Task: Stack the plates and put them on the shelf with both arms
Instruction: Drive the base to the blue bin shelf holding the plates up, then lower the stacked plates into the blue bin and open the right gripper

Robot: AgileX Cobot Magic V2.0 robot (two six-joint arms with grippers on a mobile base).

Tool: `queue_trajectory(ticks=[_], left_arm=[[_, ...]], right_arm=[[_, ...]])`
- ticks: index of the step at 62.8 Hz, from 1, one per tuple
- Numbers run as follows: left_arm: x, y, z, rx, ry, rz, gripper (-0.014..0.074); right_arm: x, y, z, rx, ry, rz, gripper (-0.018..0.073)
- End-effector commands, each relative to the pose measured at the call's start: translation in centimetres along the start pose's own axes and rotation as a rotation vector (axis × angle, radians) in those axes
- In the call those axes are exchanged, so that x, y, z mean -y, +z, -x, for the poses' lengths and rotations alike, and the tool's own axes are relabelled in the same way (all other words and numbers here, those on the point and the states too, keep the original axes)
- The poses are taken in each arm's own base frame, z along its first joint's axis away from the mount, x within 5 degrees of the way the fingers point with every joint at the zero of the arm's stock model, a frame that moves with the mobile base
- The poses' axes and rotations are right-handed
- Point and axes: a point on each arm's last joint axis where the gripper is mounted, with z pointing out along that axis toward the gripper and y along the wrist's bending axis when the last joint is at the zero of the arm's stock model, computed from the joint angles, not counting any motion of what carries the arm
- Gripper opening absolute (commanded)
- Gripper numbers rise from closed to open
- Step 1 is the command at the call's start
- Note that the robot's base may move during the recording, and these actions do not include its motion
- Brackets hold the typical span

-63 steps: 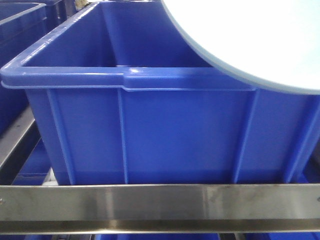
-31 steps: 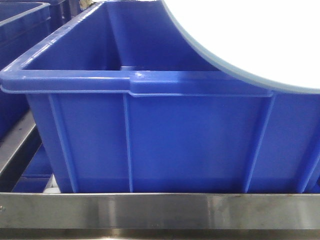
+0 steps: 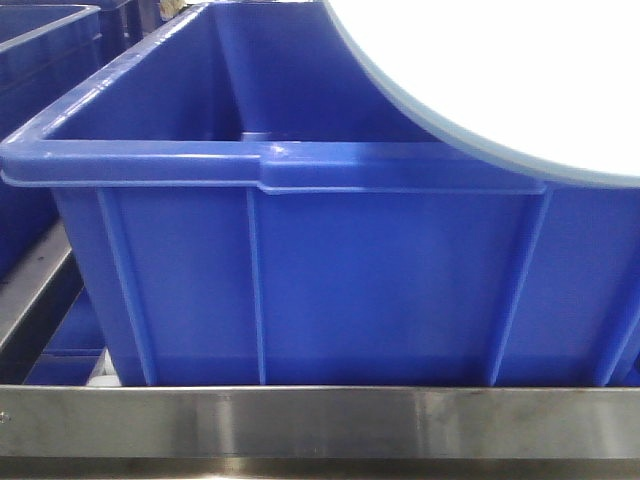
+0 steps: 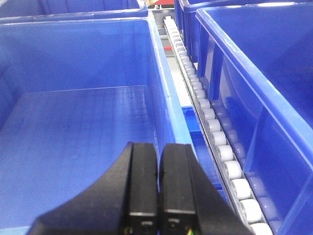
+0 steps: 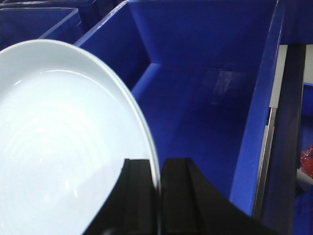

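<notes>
Above a blue crate (image 5: 210, 112), the right claw (image 5: 157, 188) pinches a glossy white plate (image 5: 58, 147).

You've got a big blue crate (image 3: 300, 270) filling the front view: ribbed front wall, thick rim, nothing visible inside. More blue crates (image 3: 35, 60) sit at far left, only partly in frame.

Left wrist view: one open crate (image 4: 73, 122) on the left, bare smooth floor. Another crate (image 4: 264, 98) stands on the right. Between them a roller track (image 4: 215, 142) of white rollers runs from near to far.

Right wrist view: you're looking into a deep crate (image 5: 210, 98), a glare patch on its inner wall. Something small and red (image 5: 307, 159) shows at the right edge, too cropped to identify.
</notes>
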Motion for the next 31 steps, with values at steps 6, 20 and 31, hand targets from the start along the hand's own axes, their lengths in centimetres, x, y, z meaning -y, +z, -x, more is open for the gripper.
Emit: queue_trajectory(ticks=[6,20,31], left_arm=[[-0.1,-0.2,1.8,0.111,-0.011,0.004,0.0084],[-0.1,-0.2,1.8,0.115,-0.011,0.004,0.0084],[-0.1,-0.2,1.8,0.115,-0.011,0.004,0.0084]], right_arm=[[-0.2,-0.2,3.2,0.147,-0.024,-0.009,0.0057],[-1.0,2.6,8.1,0.103,-0.105,0.004,0.0057],[-1.2,7.3,10.9,-0.011,-0.112,0.017,0.0057]])
